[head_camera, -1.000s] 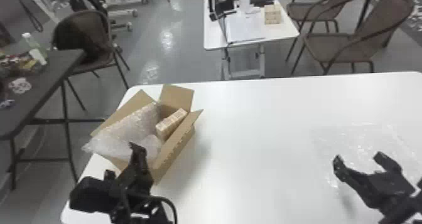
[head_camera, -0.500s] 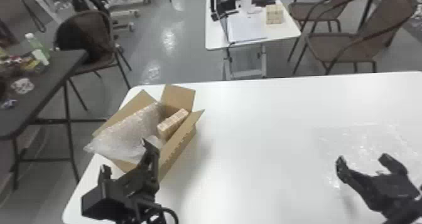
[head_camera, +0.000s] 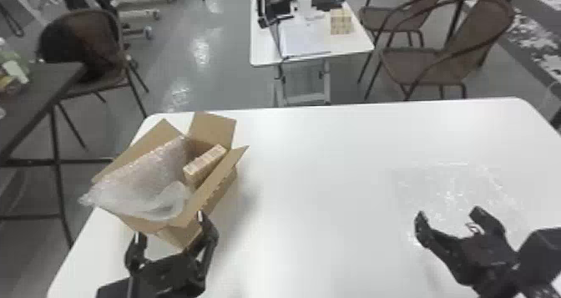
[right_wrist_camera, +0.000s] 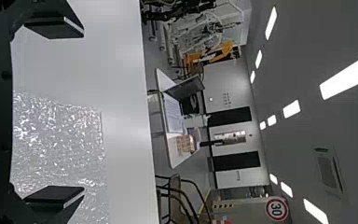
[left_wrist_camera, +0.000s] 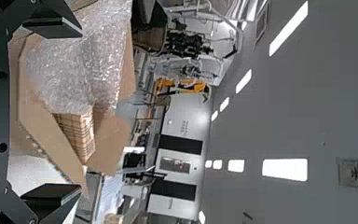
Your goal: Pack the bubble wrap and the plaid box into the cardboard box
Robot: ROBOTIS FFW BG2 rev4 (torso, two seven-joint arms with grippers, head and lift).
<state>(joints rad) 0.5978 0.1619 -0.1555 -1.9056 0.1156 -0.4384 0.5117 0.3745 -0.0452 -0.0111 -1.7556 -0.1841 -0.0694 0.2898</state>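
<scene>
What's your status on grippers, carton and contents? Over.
Left gripper open by the carton; right gripper open above a clear sheet. Plaid box and bubble wrap in carton. Wrap spills over the rim, may hinder closing.

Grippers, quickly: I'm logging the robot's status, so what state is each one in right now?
Left gripper: open, empty, by the cardboard box.
Right gripper: open, empty, near the loose bubble wrap.

Table (head_camera: 317, 172); cardboard box (head_camera: 218, 174); bubble wrap (head_camera: 453, 188)
</scene>
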